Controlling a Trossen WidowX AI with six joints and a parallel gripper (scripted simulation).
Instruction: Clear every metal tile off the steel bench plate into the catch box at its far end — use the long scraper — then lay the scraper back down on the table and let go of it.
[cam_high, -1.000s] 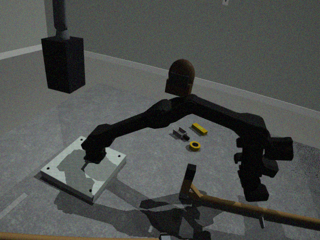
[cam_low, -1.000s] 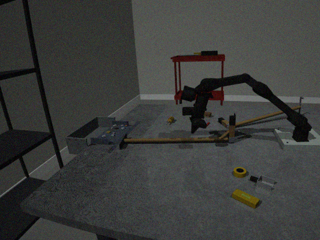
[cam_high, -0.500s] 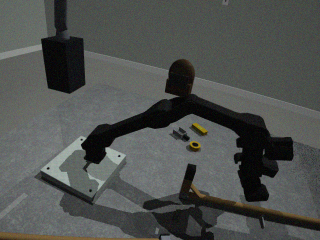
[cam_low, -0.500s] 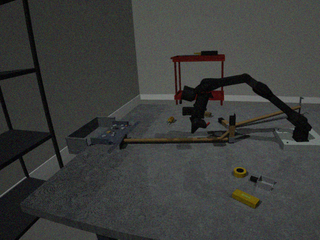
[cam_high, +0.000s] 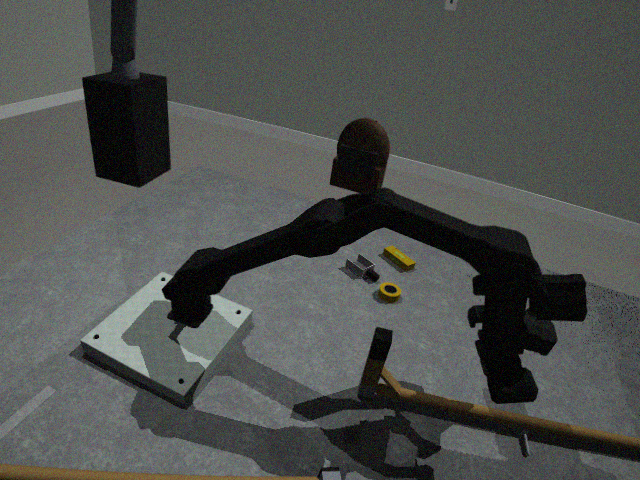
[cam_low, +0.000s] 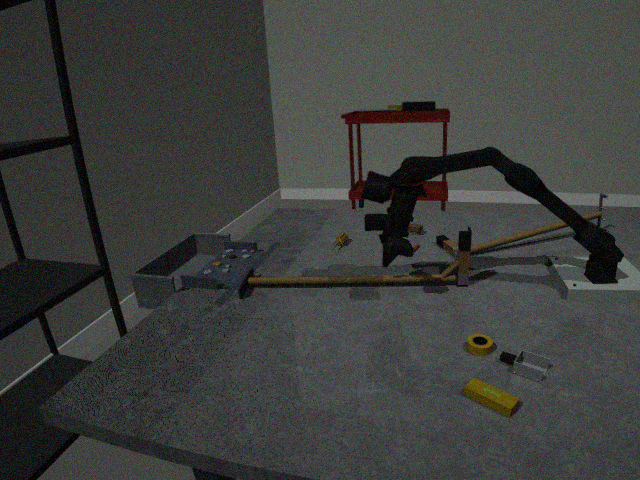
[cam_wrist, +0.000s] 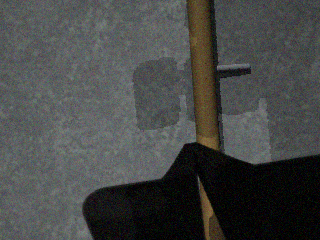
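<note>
The long scraper (cam_high: 491, 415) (cam_low: 336, 281) (cam_wrist: 202, 75) lies with its wooden handle toward the arm and its dark blade end by the steel bench plate (cam_low: 199, 282). An upright grip block (cam_high: 373, 364) (cam_low: 463, 263) stands at the handle's near end. Several small tiles, one of them orange (cam_low: 217, 264), are on the plate. The grey catch box (cam_low: 155, 291) stands at the plate's far end; its floor is mostly hidden. My gripper (cam_high: 512, 396) (cam_low: 395, 258) (cam_wrist: 191, 149) is shut and empty, pointing down above the handle. In the wrist view the handle passes behind the fingers.
A second wooden-handled tool (cam_low: 532, 232) lies beyond the scraper. A small metal peg (cam_high: 524, 444) (cam_wrist: 235, 68) is beside the scraper handle. A yellow tape roll (cam_high: 389, 298) (cam_low: 479, 352), a clear bracket (cam_low: 532, 367) and a yellow block (cam_high: 399, 257) (cam_low: 491, 396) lie apart. A dark shelf (cam_low: 46, 279) stands left.
</note>
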